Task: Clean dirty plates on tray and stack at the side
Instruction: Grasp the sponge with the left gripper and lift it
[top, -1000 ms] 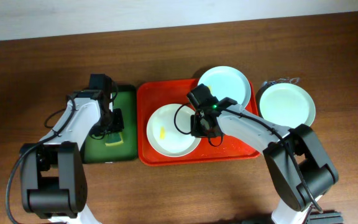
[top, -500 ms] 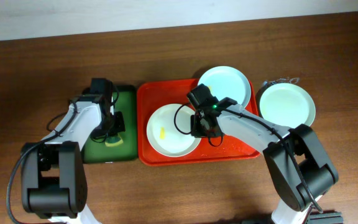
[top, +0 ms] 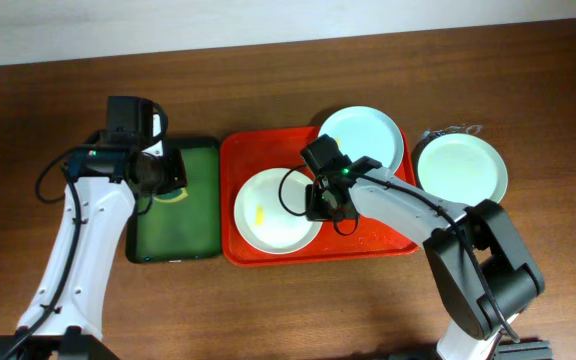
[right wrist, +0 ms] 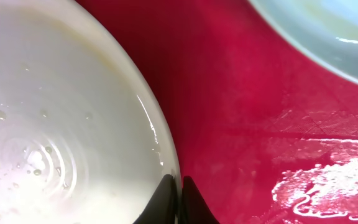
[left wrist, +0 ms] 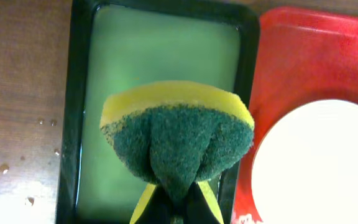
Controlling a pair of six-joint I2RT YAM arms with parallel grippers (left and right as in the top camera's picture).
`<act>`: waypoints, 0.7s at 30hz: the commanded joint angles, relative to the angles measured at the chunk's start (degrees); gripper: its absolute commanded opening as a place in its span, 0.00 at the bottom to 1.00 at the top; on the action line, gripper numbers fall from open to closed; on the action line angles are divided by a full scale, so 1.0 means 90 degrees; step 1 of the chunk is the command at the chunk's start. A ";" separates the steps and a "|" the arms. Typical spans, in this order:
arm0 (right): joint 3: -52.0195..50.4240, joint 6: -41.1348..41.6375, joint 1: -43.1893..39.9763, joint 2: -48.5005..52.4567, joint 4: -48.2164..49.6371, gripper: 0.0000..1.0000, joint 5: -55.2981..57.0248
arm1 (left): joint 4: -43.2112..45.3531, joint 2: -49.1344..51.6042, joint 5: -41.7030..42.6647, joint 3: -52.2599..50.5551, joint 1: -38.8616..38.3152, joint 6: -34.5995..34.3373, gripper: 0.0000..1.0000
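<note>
I can read no text, label, brand, number or sign in any of my three views.
</note>
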 commanded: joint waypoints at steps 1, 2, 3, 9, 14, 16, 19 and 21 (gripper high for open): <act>-0.0053 0.0032 0.0046 0.0056 0.0090 0.04 -0.0430 | -0.0398 0.0131 0.0049 0.0692 0.0007 0.0274 0.00; -0.0053 0.0034 0.0049 0.0056 0.0090 0.04 -0.0435 | -0.0508 0.0168 0.0049 0.0775 0.0007 0.0277 0.00; -0.0053 0.0032 0.0046 0.0056 0.0085 0.04 -0.0432 | -0.0537 0.0189 0.0051 0.0784 0.0007 0.0274 0.00; -0.0053 0.0029 0.0049 0.0056 0.0087 0.17 -0.0262 | -0.0585 0.0389 0.0090 0.0784 -0.0151 0.0423 0.00; -0.0053 0.0027 0.0049 0.0056 0.0080 0.04 -0.0192 | -0.0607 0.0777 -0.0051 0.0784 -0.0539 0.0510 0.00; -0.0053 0.0027 0.0049 0.0056 0.0085 0.04 -0.0192 | -0.0607 0.0906 -0.0051 0.0784 -0.0663 0.0510 0.00; -0.0053 0.0027 0.0049 0.0056 0.0085 0.04 -0.0194 | -0.0602 0.1090 -0.0053 0.0784 -0.0818 0.0510 0.00; -0.0053 0.0027 0.0049 0.0056 0.0085 0.04 -0.0192 | -0.0600 0.1129 -0.0053 0.0784 -0.0840 0.0510 0.00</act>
